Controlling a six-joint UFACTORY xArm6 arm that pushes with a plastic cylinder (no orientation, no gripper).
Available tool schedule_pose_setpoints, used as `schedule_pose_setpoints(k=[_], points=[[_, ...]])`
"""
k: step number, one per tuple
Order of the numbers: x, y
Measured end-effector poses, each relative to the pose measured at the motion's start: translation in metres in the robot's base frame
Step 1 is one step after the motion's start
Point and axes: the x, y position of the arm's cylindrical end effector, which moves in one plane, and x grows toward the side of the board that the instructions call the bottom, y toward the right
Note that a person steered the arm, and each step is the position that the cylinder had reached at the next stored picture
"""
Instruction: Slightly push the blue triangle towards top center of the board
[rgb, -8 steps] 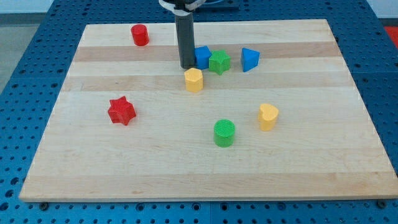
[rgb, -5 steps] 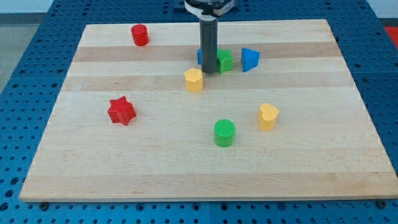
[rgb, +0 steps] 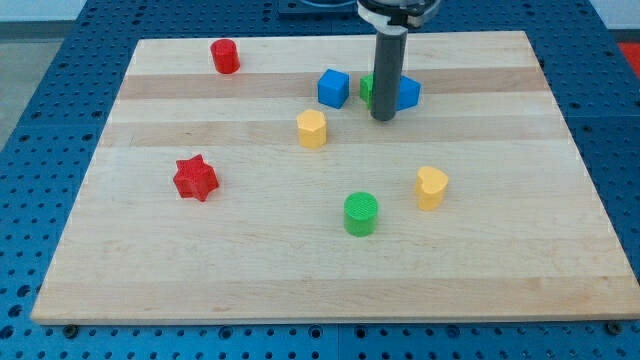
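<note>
One dark rod is all you have here, with no hand on it to open or close, and my tip (rgb: 383, 118) rests on the bench (rgb: 500, 250) just below the blue triangle (rgb: 408, 93). That triangle sits near the view's top, a little right of centre, partly hidden by the rod. A green block (rgb: 367, 87) peeks out at the rod's left side; you cannot make out its shape. Further left you see the blue cube (rgb: 333, 88), then the yellow hexagon (rgb: 312, 129) below it. Well apart lie the red cylinder (rgb: 225, 56), red star (rgb: 195, 178), green cylinder (rgb: 361, 214) and yellow heart (rgb: 431, 187).
</note>
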Motion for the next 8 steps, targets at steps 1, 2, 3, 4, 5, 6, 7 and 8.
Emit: schedule_pose_setpoints(k=[1, 2, 3, 4, 5, 6, 7, 8], points=[[0.005, 0.033], [-0.003, 0.046], [-0.008, 0.041], [-0.009, 0.034], [-0.023, 0.038], [-0.028, 0.038], [-0.018, 0.038], [0.000, 0.027]])
